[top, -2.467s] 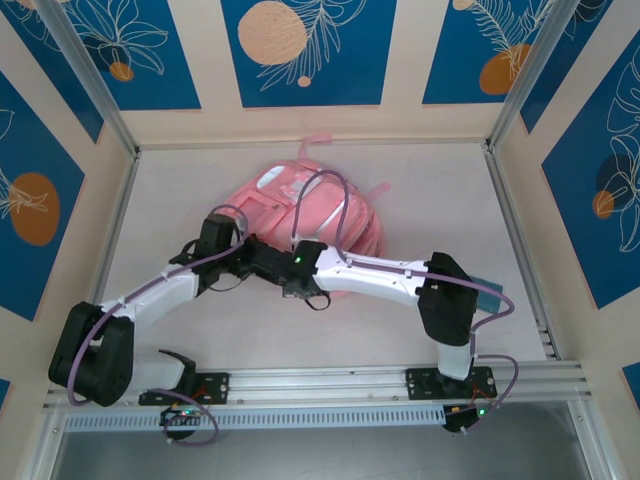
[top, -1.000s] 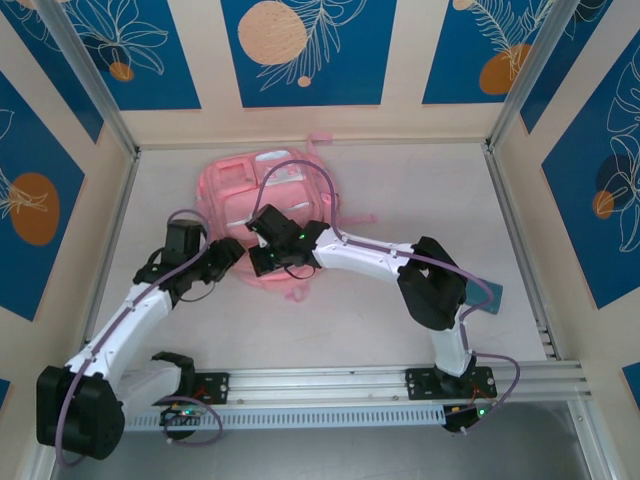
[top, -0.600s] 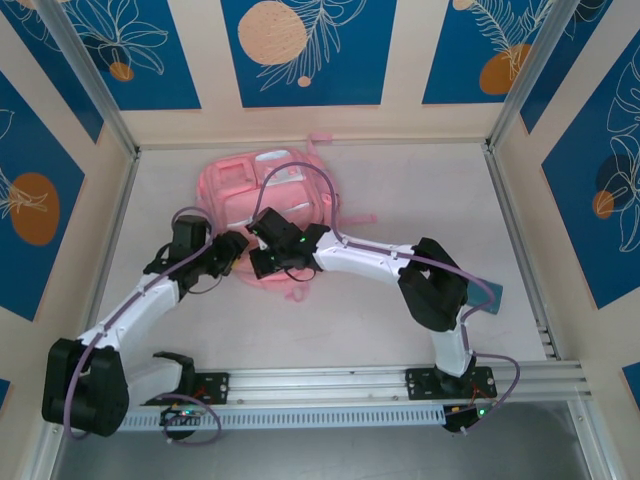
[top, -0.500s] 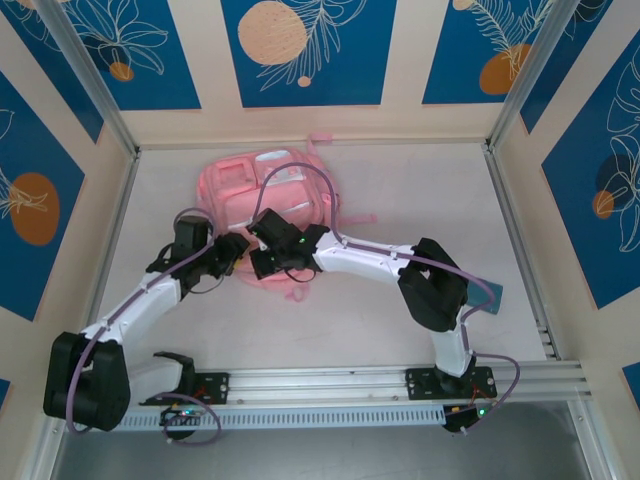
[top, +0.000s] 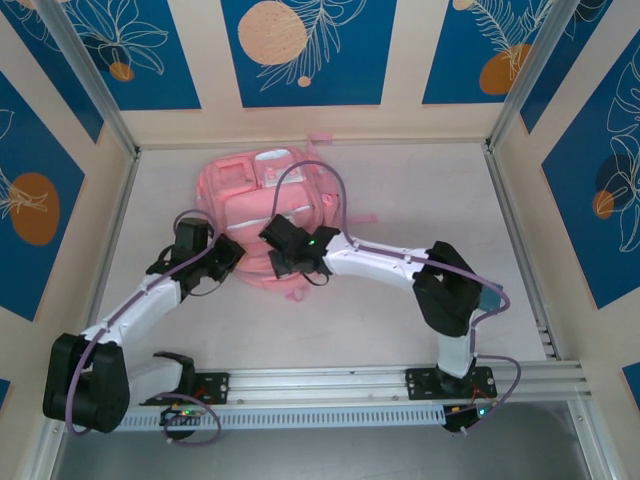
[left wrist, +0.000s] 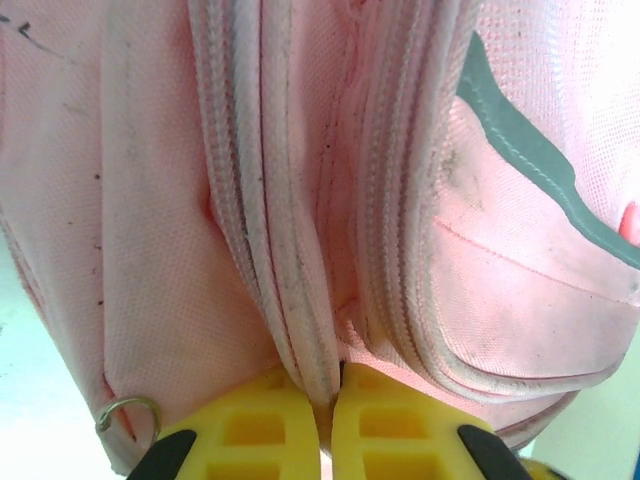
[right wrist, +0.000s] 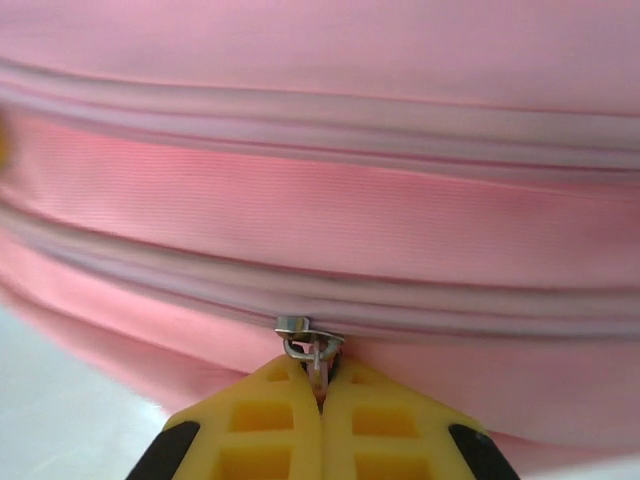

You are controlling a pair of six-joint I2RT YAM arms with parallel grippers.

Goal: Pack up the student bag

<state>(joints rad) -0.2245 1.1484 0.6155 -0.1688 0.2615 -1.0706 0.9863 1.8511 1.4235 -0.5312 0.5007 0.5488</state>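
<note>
The table [top: 420, 200] is taken up in its far left-centre part by the student bag [top: 262, 195], which is laid flat, its pockets upward and its top end toward the arms. Well apart from it, just beside the right arm's elbow, a teal object [top: 490, 296] is partly seen; what it is cannot be told.

The bag's near left corner is met by the left gripper [left wrist: 328, 385], whose yellow fingers are pressed together on a piped seam [left wrist: 300, 300] beside a zip track, so that the fabric is pinned. The near middle of the bag is met by the right gripper [right wrist: 320, 375], which is closed tight on the small metal pull tab [right wrist: 318, 358] hanging from the slider [right wrist: 305, 326] of a long zip [right wrist: 450, 318].

The step in hand is judged to be the opening of a compartment: the bag is anchored by one arm and the pull is held by the other. Whether the zip is already parted anywhere cannot be told.

For the next move, a pull along the zip's line is called for, away from the pinned seam, with the tab kept in line with the track so that it is not torn from the fingers and the soft cloth is not dragged across the table
</note>
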